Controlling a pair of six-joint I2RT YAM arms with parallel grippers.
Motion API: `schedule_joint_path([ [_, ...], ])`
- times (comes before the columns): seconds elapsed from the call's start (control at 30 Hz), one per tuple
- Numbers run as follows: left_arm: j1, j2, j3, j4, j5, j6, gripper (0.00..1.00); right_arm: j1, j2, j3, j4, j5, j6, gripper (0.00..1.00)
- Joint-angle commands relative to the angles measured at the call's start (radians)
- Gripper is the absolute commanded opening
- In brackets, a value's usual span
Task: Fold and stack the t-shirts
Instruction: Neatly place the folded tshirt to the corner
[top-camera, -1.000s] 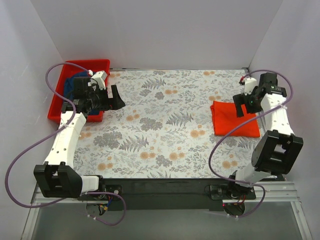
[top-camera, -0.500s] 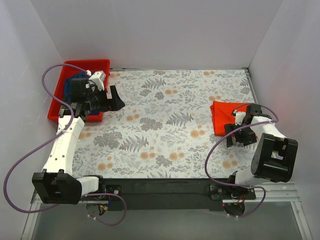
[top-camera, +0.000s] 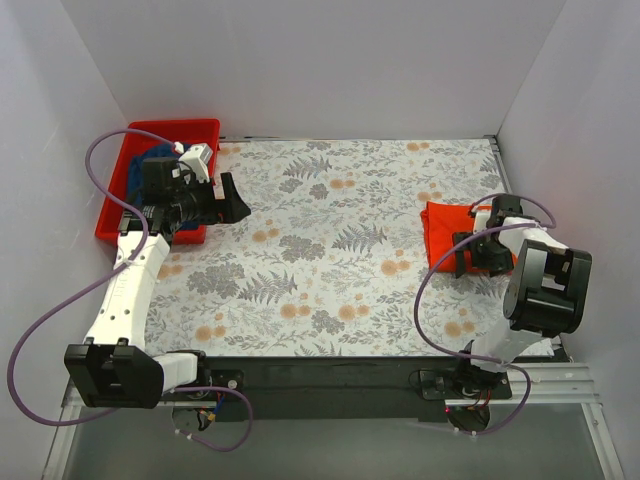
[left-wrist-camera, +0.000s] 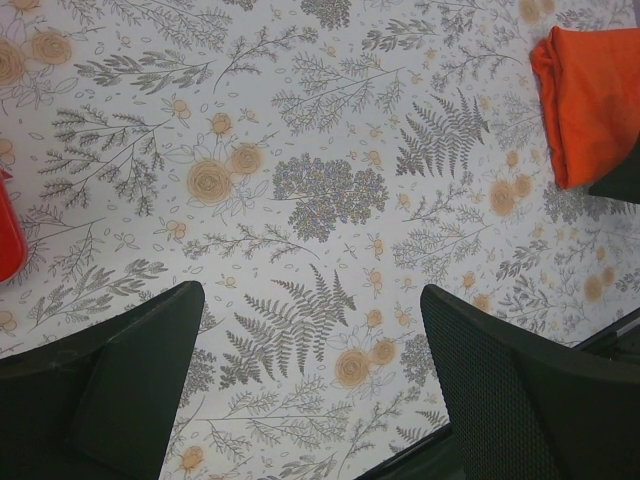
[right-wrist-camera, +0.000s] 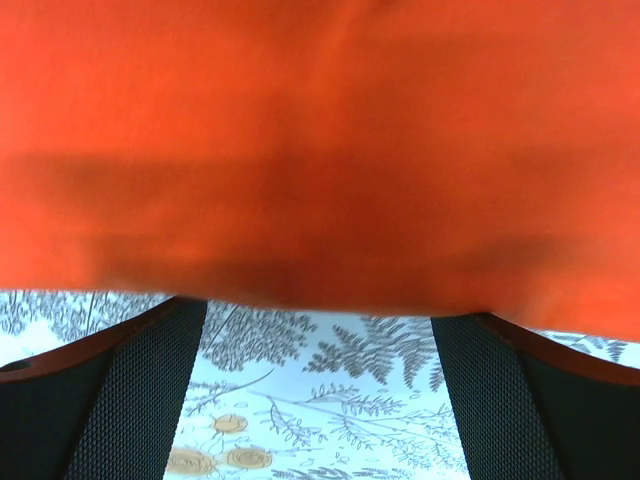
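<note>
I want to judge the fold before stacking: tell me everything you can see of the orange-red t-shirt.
The orange-red t-shirt is plain soft cloth with no print showing, folded into a flat, roughly rectangular packet with a rounded fold along its left edge. It lies on the floral table cover at the right side, far from the red bin. The right gripper, jaws open, sits low over its near right part and hides it. Whether the fingers touch the cloth cannot be told.
</note>
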Motion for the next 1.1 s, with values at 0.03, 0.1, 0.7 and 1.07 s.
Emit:
schedule_joint_path([
  [0.03,0.0,-0.011,-0.012,0.002,0.002,0.008,0.9,0.001,0.114,0.016,0.109,-0.046,0.055,0.98],
  [0.1,0.0,-0.01,-0.017,0.007,0.0,0.008,0.9,0.001,0.152,0.038,0.112,-0.059,0.087,0.98],
  [0.7,0.0,0.038,-0.009,0.01,-0.004,0.017,0.9,0.026,0.371,0.363,0.069,-0.095,0.15,0.98],
  [1.07,0.0,0.061,-0.015,0.016,-0.01,0.023,0.9,0.044,0.502,0.596,0.032,-0.079,0.151,0.98],
])
